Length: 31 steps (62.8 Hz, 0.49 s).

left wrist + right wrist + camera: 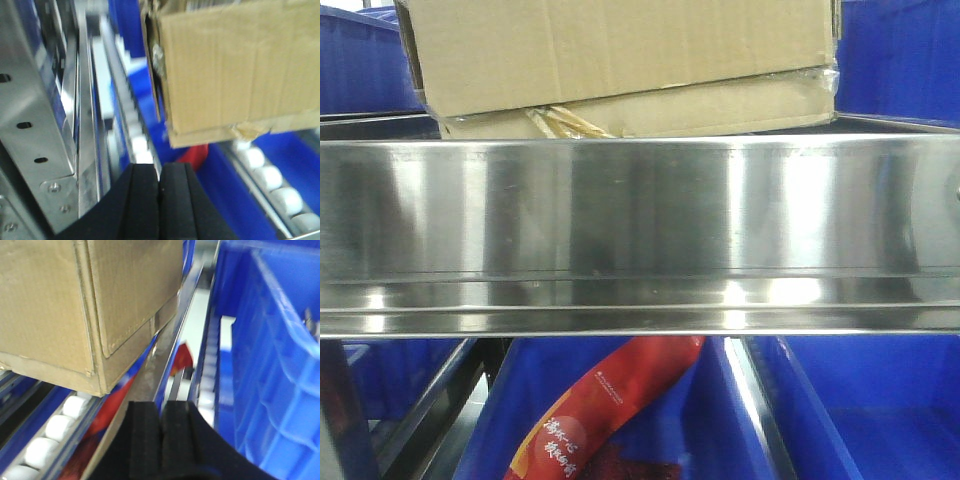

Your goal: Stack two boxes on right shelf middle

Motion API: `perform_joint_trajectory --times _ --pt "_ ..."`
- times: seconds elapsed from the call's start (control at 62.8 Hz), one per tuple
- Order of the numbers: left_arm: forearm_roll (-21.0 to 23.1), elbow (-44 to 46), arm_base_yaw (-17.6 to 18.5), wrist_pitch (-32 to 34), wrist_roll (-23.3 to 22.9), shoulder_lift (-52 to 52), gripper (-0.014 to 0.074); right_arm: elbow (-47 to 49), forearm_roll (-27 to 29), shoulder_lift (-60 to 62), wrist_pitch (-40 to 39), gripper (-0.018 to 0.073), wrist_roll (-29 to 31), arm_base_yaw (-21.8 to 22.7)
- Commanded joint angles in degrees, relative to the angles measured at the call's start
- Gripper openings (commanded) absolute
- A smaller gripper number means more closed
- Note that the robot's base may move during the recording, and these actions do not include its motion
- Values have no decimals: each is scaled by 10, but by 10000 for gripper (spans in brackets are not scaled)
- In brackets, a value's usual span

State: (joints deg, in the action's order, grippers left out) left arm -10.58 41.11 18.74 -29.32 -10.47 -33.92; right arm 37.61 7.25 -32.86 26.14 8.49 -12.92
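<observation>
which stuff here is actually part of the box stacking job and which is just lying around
Part of the job:
cardboard box
steel shelf rail
left gripper, shut, empty
right gripper, shut, empty

Just lying about:
blue bins
red packet
white rollers

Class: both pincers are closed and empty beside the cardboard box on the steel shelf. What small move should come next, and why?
Probably open both pincers. The left pincer and right pincer are shut on nothing, while the box sits tilted behind the shelf rail, its bottom flap sagging, so it likely needs regripping from both sides.
</observation>
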Motion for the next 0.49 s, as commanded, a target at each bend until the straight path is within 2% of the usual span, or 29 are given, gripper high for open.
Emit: perform_joint_trajectory --times 0.0,0.112,0.478 --pt "8 -40 -2 66 -1 46 -111 -40 -6 34 -59 -153 6 2" --pt "14 -67 -2 98 -1 81 -111 -58 -6 51 -71 -153 6 2" --pt "14 -71 -2 98 -1 101 -111 -58 -6 51 -74 -153 6 2"
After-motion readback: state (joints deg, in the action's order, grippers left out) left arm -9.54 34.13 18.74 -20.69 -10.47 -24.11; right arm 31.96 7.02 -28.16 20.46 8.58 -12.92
